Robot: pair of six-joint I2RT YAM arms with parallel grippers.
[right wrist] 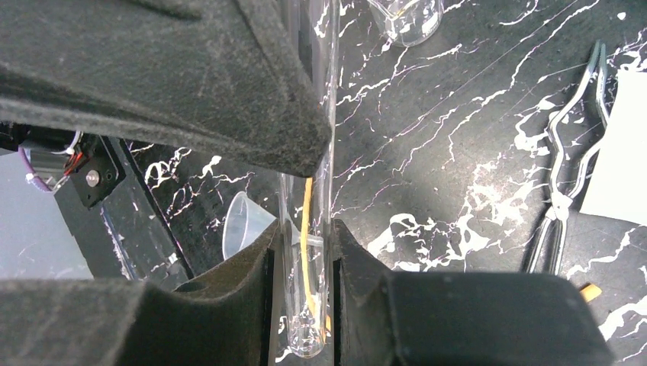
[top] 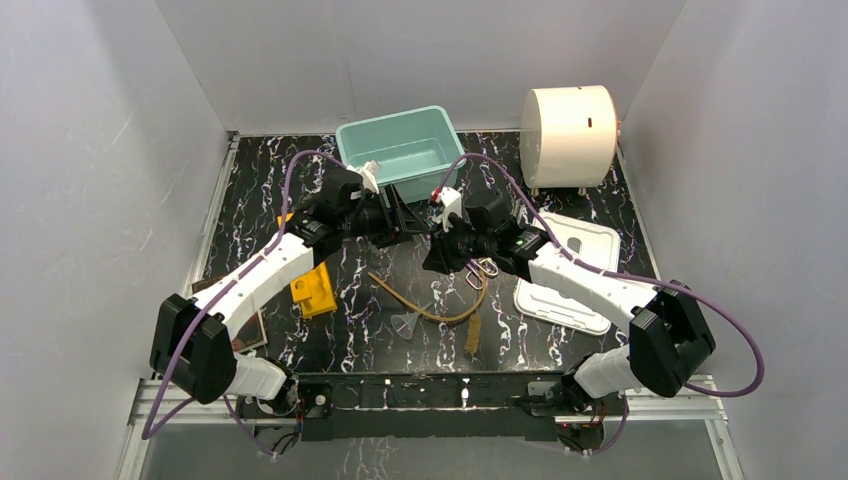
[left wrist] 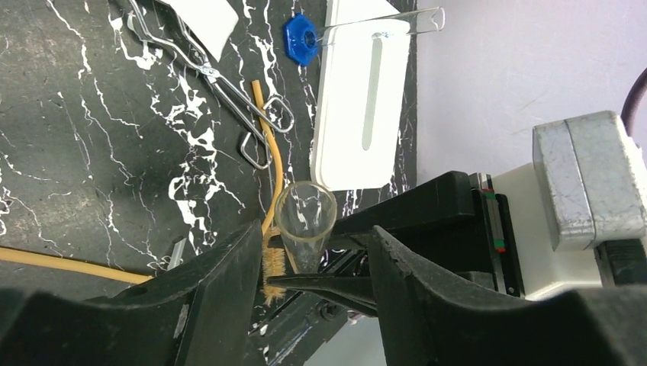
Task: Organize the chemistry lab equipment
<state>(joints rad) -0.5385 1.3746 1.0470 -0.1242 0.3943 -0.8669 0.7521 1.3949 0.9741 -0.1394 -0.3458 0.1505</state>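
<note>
My right gripper (right wrist: 304, 232) is shut on a clear glass tube (right wrist: 305, 320), held above the table; it is at the table's middle (top: 445, 250). My left gripper (left wrist: 314, 232) is open and empty, close beside it (top: 395, 215). Below lie a clear funnel (left wrist: 305, 217), a tan rubber tube (top: 430, 308), a brown bristle brush (top: 473, 336) and metal tongs (left wrist: 229, 84). A blue cap (left wrist: 301, 40) and another glass tube (left wrist: 381, 27) lie by the white lid. A clear beaker (right wrist: 408, 15) stands on the table.
A teal bin (top: 345, 135) stands at the back centre, just behind both grippers. A big white cylinder (top: 568, 135) is at the back right. A white lid (top: 590, 250) lies on the right. A yellow block (top: 313, 290) and a book (top: 250, 330) are on the left.
</note>
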